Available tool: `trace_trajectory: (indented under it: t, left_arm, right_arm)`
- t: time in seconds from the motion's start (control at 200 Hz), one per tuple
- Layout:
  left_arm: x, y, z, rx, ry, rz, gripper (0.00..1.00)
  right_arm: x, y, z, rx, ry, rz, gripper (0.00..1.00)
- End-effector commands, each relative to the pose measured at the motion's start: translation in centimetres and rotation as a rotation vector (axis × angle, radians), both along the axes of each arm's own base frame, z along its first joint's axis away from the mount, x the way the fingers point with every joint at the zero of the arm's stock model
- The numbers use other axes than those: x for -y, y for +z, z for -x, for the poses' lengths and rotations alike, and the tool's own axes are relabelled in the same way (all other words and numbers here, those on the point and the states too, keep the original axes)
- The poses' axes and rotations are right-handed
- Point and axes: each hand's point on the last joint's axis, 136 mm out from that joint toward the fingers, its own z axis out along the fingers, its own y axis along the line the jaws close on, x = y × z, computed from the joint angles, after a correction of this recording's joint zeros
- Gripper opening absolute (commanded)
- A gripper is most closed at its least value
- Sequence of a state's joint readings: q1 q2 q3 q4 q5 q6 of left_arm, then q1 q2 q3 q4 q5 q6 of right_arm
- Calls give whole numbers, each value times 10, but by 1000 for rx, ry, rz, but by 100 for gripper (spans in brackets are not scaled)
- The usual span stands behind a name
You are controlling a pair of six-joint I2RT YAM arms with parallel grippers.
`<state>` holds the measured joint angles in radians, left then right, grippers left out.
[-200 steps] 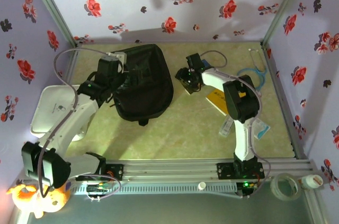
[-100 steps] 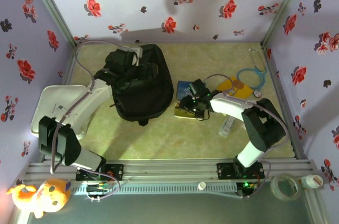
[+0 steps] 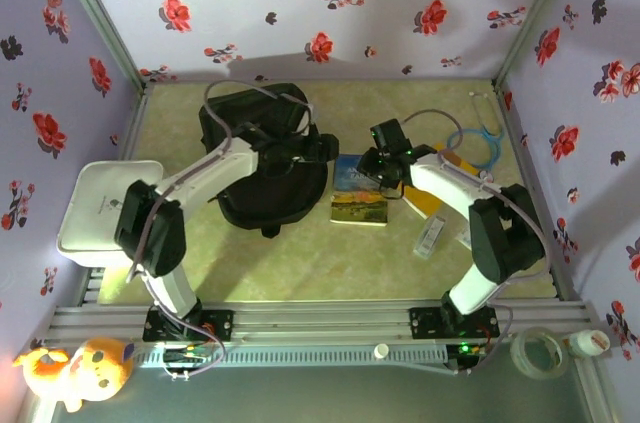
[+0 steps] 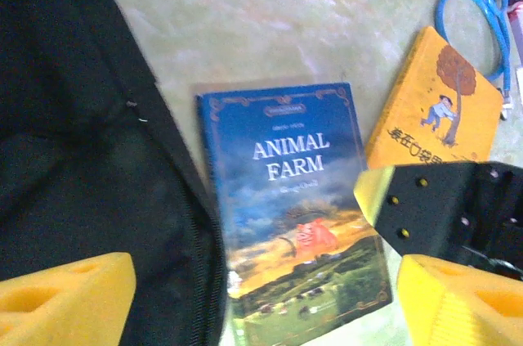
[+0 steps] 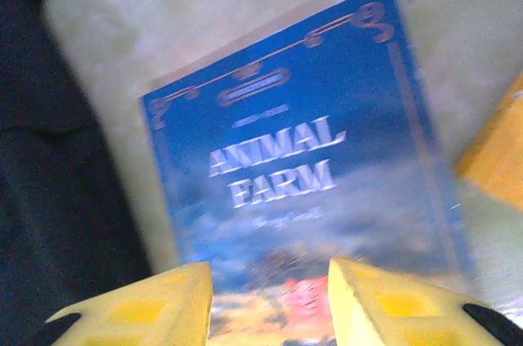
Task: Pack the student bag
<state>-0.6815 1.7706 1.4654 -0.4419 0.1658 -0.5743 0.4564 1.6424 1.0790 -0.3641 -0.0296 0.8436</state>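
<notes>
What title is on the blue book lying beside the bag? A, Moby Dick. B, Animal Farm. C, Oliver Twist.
B: the blue book next to the bag has Animal Farm printed on its cover.

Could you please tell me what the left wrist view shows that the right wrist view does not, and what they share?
The left wrist view brings in a blue looped tube, the cover drawing of a child by a tree on the yellow paperback book, and the right tool from the side. The right wrist view brings in that tool's two yellow fingers, apart, with the title large and blurred. Both share the blue Animal Farm paperback book lying flat beside the black fabric student bag on the pale green tabletop.
</notes>
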Motion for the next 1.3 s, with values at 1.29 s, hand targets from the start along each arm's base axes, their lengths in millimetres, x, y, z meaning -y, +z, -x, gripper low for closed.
trace_trajectory:
  t: [1.29]
  left_arm:
    - [16,-155,13,-274,19,-419,62]
  right_arm:
    - [47,-74,33,-215,-25,164,28]
